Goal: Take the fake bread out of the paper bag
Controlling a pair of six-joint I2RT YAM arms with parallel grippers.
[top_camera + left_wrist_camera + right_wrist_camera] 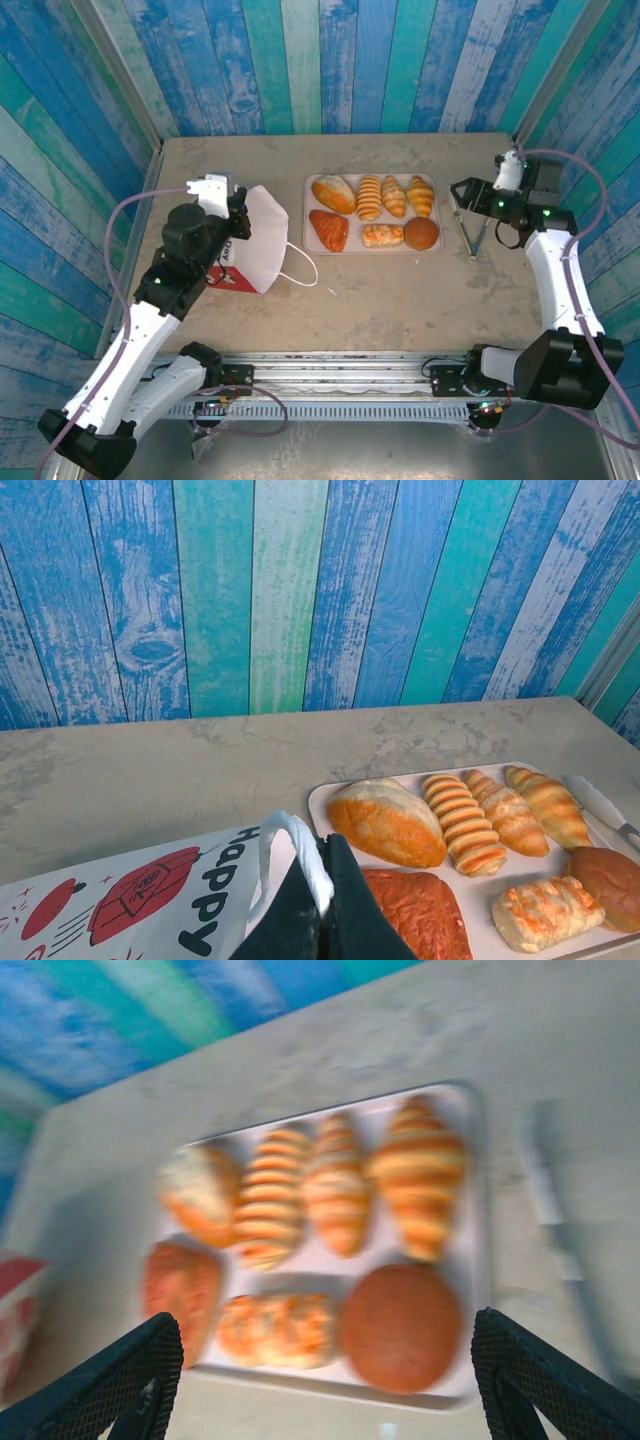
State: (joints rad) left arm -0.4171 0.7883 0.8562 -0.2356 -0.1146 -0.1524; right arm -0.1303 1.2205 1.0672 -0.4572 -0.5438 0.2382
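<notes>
Top view: seven golden-brown toy pastries, the fake bread [370,197], lie in two rows on a flat pale rectangular tray [355,238] towards the far edge of the grey tabletop [400,290]. A red-and-white paper bag [265,240] lies on its side left of the tray. Metal tongs [468,235] lie right of the tray.

Left wrist view: left gripper [322,910] clamped on the paper bag's white top edge.

Right wrist view, blurred: right gripper [327,1340] just right of the tray, jaws wide apart, nothing between them.
</notes>
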